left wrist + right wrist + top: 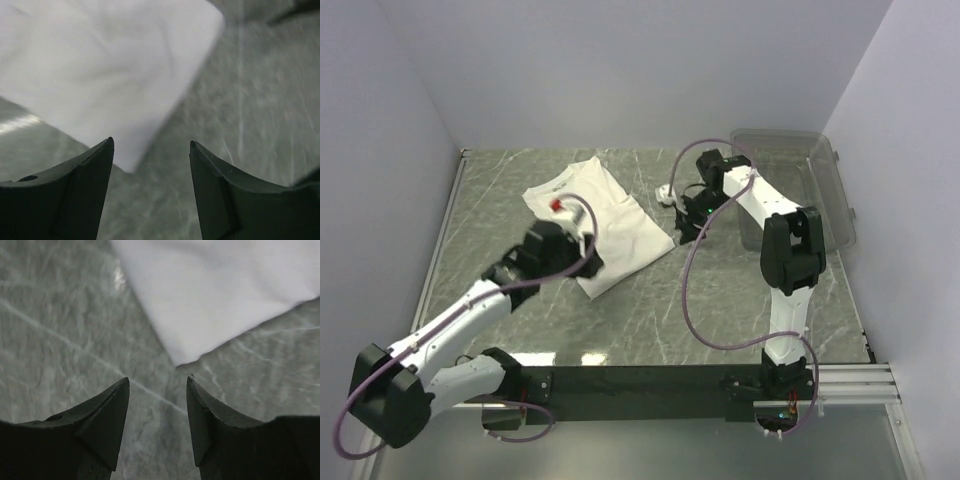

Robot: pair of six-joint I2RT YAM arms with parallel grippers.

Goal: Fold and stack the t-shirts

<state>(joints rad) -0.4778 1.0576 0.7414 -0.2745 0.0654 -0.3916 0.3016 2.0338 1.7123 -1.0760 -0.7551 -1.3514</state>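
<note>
Surface [740,300]: grey marbled, under both hands.
T-shirt [610,225]: white, spread out, lying flat between the two hands; its near corner sits just ahead of the left hand, its right corner just ahead of the right hand.
Handling: probably light, limp and creasing easily. A pinched corner would drag the layers, so grip through every layer at an edge.
Left hand [151,145]: fingers apart, holding nothing.
Right hand [157,381]: fingers apart, holding nothing, low over the surface.
</note>
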